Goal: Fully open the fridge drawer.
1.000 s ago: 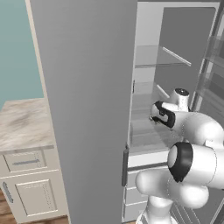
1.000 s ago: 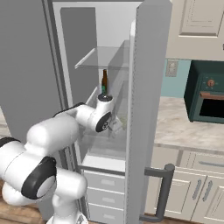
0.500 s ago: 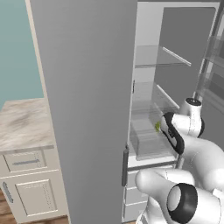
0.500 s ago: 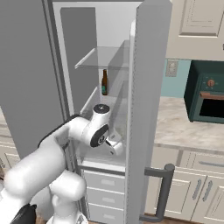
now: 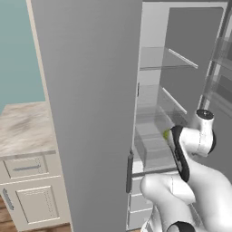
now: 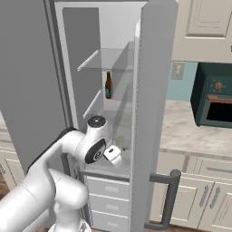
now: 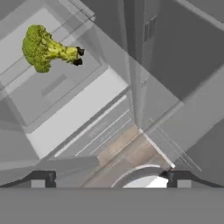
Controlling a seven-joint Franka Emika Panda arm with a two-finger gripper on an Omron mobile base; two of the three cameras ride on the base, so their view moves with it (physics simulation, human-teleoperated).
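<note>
Gripper [image 7: 107,175] is wide open, holding nothing, touching the drawer; tips frame floor and fridge [image 5: 90,90] front from above. Drawer [image 7: 57,94] lies up-left in hand view, low in the fridge, with broccoli [image 7: 46,48] inside, handle [image 7: 53,85] well apart from the tips. It looks part-way out at most. Next: keep the hand open and go on pulling the drawer straight out w/o twisting.

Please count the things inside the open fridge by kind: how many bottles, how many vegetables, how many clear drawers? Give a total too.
Bottle: 1, the brown bottle on a shelf.
Vegetable: 1, the broccoli.
Clear drawer: 1, the fridge drawer, below the broccoli as the hand view shows it.
Total: 3 things.
</note>
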